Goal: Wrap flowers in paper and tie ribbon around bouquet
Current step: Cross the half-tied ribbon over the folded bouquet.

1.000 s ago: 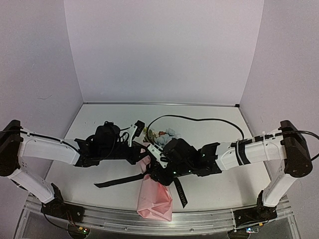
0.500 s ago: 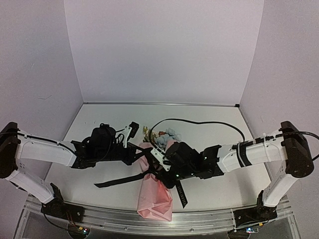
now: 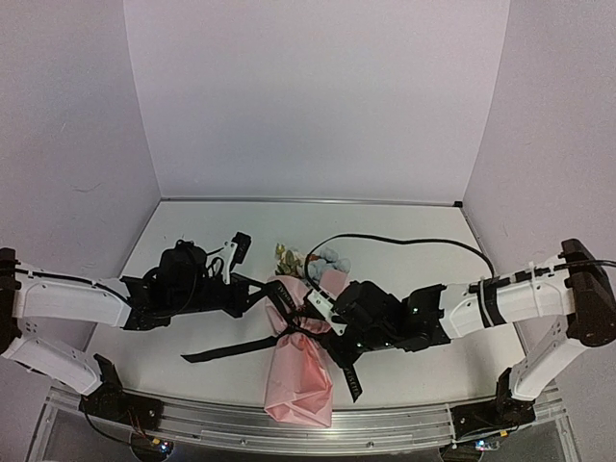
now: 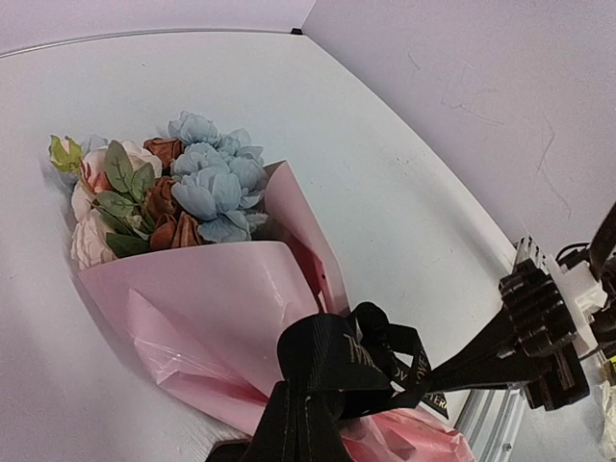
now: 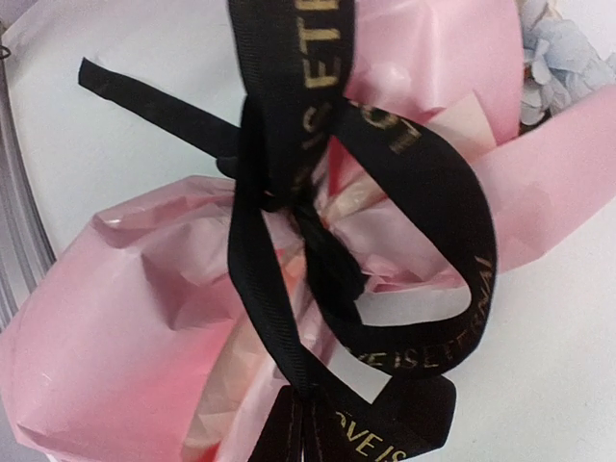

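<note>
My left hand (image 3: pixel 258 292) is pinched shut on the ribbon (image 3: pixel 227 348). One strand runs tight from its tips to the waist of the bouquet (image 3: pixel 298 375). My right hand (image 3: pixel 325 322) is clamped on another strand, just beside that waist on the other side.

My own fingertips show in both wrist views, closed on the ribbon at the bottom edge. The left wrist view does show the right hand across the bouquet, with its strand stretched straight. It also gives the flowers (image 4: pixel 192 183) clearly: blue, rust and peach heads poking from the paper (image 4: pixel 202 289) cone. From above they are only a small cluster beyond the arms.

The right wrist view shows what the others do not: the ribbon crossed and cinched around the gathered paper, with one open loop of gold lettering.

From above, the bouquet lies on the bench (image 3: pixel 414 371), heads away from the arm bases and the flared paper end toward them. Two loose ribbon tails trail beside it. A cable (image 3: pixel 414 240) curves across the bench behind my right arm.
</note>
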`<state>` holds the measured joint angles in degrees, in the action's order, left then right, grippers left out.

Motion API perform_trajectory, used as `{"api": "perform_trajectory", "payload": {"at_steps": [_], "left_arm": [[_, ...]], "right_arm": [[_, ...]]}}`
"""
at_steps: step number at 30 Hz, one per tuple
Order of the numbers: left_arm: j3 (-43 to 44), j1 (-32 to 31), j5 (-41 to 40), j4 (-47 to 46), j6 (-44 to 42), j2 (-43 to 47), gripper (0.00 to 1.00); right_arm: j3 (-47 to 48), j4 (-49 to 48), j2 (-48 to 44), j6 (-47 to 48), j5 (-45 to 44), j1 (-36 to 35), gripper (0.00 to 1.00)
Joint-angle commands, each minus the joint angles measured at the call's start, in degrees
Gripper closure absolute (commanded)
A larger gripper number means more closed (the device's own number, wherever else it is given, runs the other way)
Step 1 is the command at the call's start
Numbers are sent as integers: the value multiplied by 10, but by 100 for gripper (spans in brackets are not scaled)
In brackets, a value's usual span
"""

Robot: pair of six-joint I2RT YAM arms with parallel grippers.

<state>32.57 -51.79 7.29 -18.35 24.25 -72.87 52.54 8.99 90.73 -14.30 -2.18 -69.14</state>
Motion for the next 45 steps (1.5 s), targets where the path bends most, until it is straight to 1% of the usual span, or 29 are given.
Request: {"api": "perform_trajectory", "payload": {"at_steps": [1, 4, 11, 18, 23, 29, 35, 40, 45], "left_arm": [[-9, 4, -7, 21, 5, 40, 100], [-14, 4, 17, 29, 1, 53, 100], [-9, 3, 114, 34, -13, 50, 100], [-2, -8, 156, 38, -38, 55, 100], [-1, -22, 170, 35, -58, 60, 100], [4, -45, 170, 34, -88, 64, 100], [19, -85, 181, 56, -132, 62, 100], [44, -119, 189, 103, -164, 22, 100], [72, -141, 172, 147, -199, -9, 98]], "right_arm": [[-9, 38, -26, -14, -64, -1, 100], [-10, 42, -29, -22, -70, 0, 100], [34, 52, -15, -51, -35, 1, 100], [64, 52, -8, -105, 20, 20, 100], [94, 51, 29, -166, 77, 50, 100], [124, 47, 74, -211, 109, 63, 100], [116, 17, 104, -235, 99, 76, 100], [117, -3, 120, -244, 96, 87, 100], [123, -9, 127, -247, 107, 89, 100]]}}
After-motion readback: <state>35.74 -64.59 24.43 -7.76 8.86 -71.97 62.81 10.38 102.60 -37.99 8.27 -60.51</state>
